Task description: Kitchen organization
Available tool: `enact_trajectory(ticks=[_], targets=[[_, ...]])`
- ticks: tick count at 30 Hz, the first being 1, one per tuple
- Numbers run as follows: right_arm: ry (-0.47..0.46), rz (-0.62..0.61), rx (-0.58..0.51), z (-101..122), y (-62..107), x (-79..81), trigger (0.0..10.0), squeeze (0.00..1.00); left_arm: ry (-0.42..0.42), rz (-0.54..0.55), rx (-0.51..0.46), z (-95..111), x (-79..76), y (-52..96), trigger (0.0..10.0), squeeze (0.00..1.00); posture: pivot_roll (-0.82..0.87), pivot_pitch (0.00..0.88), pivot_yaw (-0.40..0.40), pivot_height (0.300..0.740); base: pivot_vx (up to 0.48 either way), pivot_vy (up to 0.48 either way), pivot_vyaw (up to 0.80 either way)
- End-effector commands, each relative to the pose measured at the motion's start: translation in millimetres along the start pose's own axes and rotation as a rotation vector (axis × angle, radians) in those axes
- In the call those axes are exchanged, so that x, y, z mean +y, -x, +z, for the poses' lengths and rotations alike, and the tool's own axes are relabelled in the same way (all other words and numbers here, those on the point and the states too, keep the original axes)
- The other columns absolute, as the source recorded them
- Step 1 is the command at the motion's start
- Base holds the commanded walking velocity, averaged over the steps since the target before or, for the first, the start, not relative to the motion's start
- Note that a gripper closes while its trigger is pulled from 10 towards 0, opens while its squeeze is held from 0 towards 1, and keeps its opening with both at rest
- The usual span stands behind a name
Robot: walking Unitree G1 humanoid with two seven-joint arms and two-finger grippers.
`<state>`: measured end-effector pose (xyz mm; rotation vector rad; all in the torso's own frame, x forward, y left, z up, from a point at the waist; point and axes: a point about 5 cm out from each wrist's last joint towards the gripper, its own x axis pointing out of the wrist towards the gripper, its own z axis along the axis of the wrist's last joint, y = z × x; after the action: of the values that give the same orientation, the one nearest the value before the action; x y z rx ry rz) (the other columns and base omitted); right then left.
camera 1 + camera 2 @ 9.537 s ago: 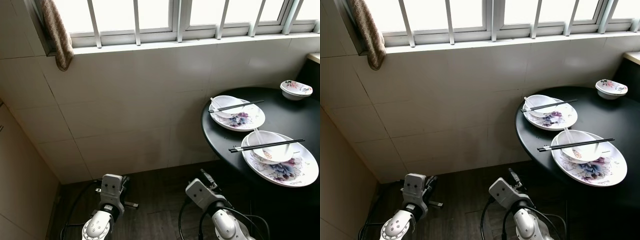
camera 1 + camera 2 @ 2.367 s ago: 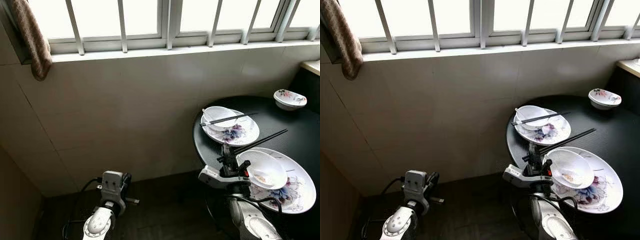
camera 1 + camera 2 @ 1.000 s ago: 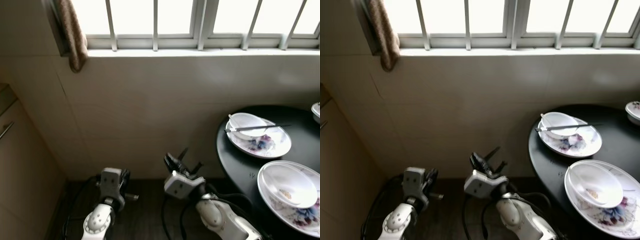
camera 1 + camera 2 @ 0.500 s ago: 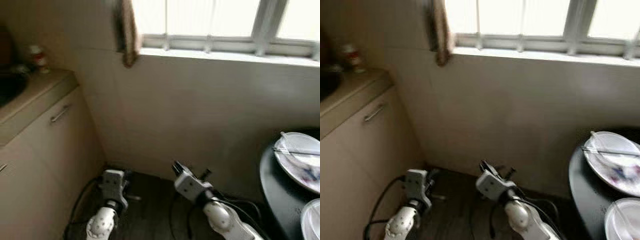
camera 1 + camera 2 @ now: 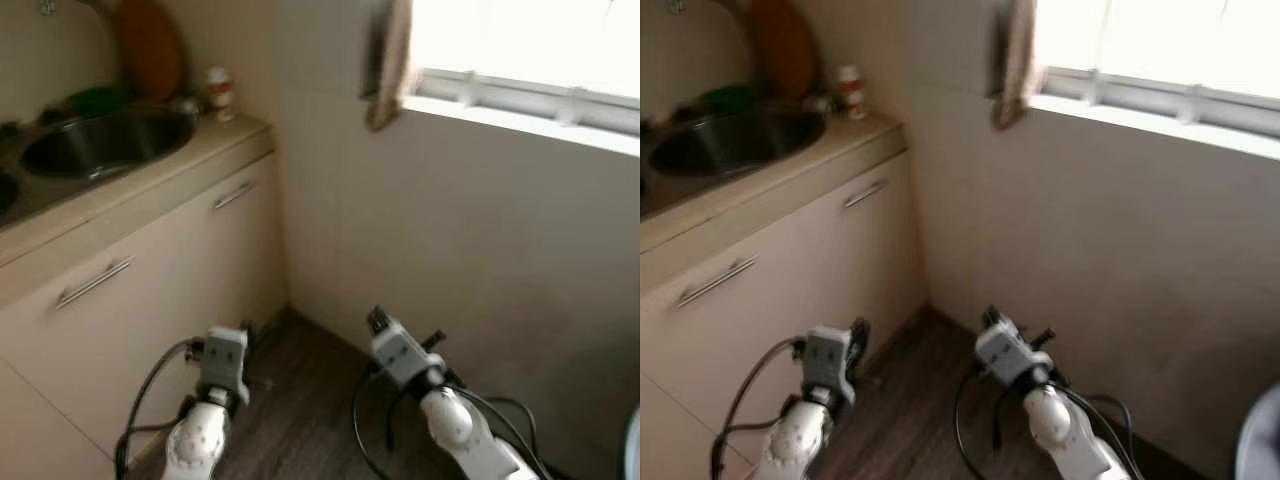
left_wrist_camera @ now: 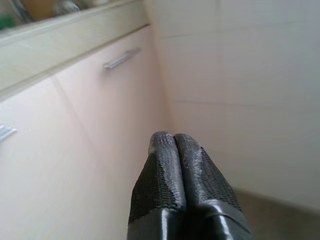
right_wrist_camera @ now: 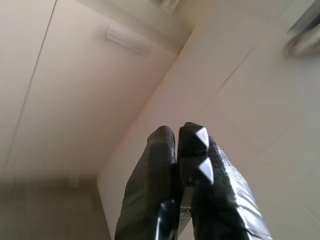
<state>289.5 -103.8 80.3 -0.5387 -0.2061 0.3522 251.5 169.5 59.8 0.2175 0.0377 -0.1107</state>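
My right gripper [image 7: 176,135] is shut, with two pale square ends of the black chopsticks [image 7: 202,136] showing between its fingers. In the eye views the right gripper [image 5: 378,322] hangs low over the dark floor near the tiled wall, a thin dark stick [image 5: 436,339] poking out beside it. The left gripper [image 6: 174,142] is shut on nothing and hangs idle [image 5: 222,352] beside the cabinet front. A steel sink [image 5: 105,143] is set in the beige counter [image 5: 180,165] at the upper left. The picture is blurred.
Beige cabinet doors with bar handles [image 5: 90,282] stand under the counter. A small bottle [image 5: 218,91] and an orange board [image 5: 150,45] stand behind the sink. A cloth [image 5: 390,60] hangs by the window sill [image 5: 520,115]. A pale rim [image 5: 1255,440] shows at the far right.
The camera has swung left: the round table and plates have slid out to the right, and the sink counter has come in. Earlier the right gripper lifted the chopsticks off the near bowl.
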Motion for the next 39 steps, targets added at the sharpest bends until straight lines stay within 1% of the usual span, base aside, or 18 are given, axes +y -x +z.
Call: enact_trajectory(ticks=[1,5,7,8,10,13,14,15,17,20,24,27,29,30,34,36,37,39], targets=[[-0.021,-0.048,0.049,-9.5,3.8,-10.8,10.0,0.0,-0.028,-0.027,-0.013,6.0,-10.6,-2.9,10.0,0.0,-0.07,0.0,0.011,0.74,0.0,0.0,0.0],[-0.021,-0.103,0.078,-10.7,0.1,-16.9,10.0,0.0,-0.092,-0.041,-0.016,7.3,-16.6,-2.2,10.0,0.0,-0.07,0.0,0.012,0.74,0.0,0.0,0.0],[-0.041,-0.123,0.079,-9.2,-1.9,-19.1,10.0,0.0,-0.097,-0.042,-0.02,8.7,-18.4,-2.3,10.0,0.0,-0.08,0.0,0.013,0.74,0.0,0.0,0.0],[-0.043,-0.158,0.087,-8.0,-4.6,-22.8,10.0,0.0,-0.113,-0.042,-0.03,10.6,-20.4,-3.3,10.0,0.0,-0.08,0.0,0.013,0.74,0.0,0.0,0.0],[-0.042,-0.186,0.094,-6.9,-7.1,-25.4,10.0,0.0,-0.126,-0.042,-0.04,12.9,-21.6,-4.7,10.0,0.0,-0.08,0.0,0.014,0.74,0.0,0.0,0.0],[-0.058,-0.248,0.038,2.0,-11.7,-32.5,10.0,0.0,-0.159,-0.025,-0.095,23.4,-22.4,-7.6,10.0,0.0,-0.08,0.0,0.015,0.74,0.0,0.0,0.0],[-0.061,-0.252,0.029,4.0,-12.7,-33.7,10.0,0.0,-0.168,-0.029,-0.099,25.1,-22.8,-8.4,10.0,0.0,-0.08,0.0,0.015,0.74,0.0,0.0,0.0],[-0.09,-0.212,0.009,9.2,-14.9,-34.8,10.0,0.0,-0.144,-0.057,-0.106,28.6,-22.0,-9.4,10.0,0.0,-0.08,0.0,0.017,0.74,0.0,0.0,0.0],[-0.089,-0.197,-0.012,12.2,-14.4,-35.4,10.0,0.0,-0.14,-0.048,-0.1,27.7,-18.1,-9.0,10.0,0.0,-0.08,0.0,0.017,0.74,0.0,0.0,0.0],[-0.076,-0.191,-0.021,13.3,-13.4,-35.6,10.0,0.0,-0.149,-0.034,-0.093,25.7,-13.8,-7.8,10.0,0.0,-0.08,0.0,0.017,0.74,0.0,0.0,0.0],[-0.086,-0.18,-0.014,9.9,-9.6,-35.2,10.0,0.0,-0.166,-0.022,-0.089,24.5,-6.9,-6.4,10.0,0.0,-0.08,0.0,0.019,0.74,0.0,0.0,0.0],[-0.089,-0.179,-0.011,8.8,-8.3,-35.0,10.0,0.0,-0.156,-0.017,-0.093,25.9,-6.0,-5.2,10.0,0.0,-0.07,0.0,0.022,0.74,0.0,0.0,0.0],[-0.089,-0.187,-0.023,10.6,-7.9,-36.3,10.0,0.0,-0.164,-0.034,-0.117,28.2,-7.8,-3.2,10.0,0.0,-0.07,0.0,0.023,0.74,0.0,0.0,0.0],[-0.115,-0.19,-0.032,12.2,-8.2,-37.6,10.0,0.0,-0.155,-0.034,-0.127,29.9,-8.1,-2.6,10.0,0.0,-0.07,0.0,0.023,0.74,0.0,0.0,0.0],[-0.102,-0.204,-0.051,16.5,-9.7,-40.8,10.0,0.0,-0.146,-0.024,-0.146,34.5,-6.1,-4.1,10.0,0.0,-0.07,0.0,0.023,0.74,0.0,0.0,0.0],[-0.086,-0.284,-0.127,36.0,-14.7,-55.8,10.0,0.0,-0.187,0.009,-0.24,58.0,0.4,-10.1,10.0,0.0,-0.07,0.0,0.022,0.74,0.0,0.0,0.0],[-0.072,-0.306,-0.175,47.3,-17.4,-61.2,10.0,0.0,-0.19,0.015,-0.283,69.2,1.7,-12.8,10.0,0.0,-0.07,0.0,0.024,0.74,0.0,0.0,0.0],[-0.045,-0.322,-0.241,64.3,-22.3,-66.9,10.0,0.0,-0.18,0.025,-0.333,84.4,4.1,-16.9,10.0,0.0,-0.08,0.0,0.027,0.74,0.0,0.0,0.0]])
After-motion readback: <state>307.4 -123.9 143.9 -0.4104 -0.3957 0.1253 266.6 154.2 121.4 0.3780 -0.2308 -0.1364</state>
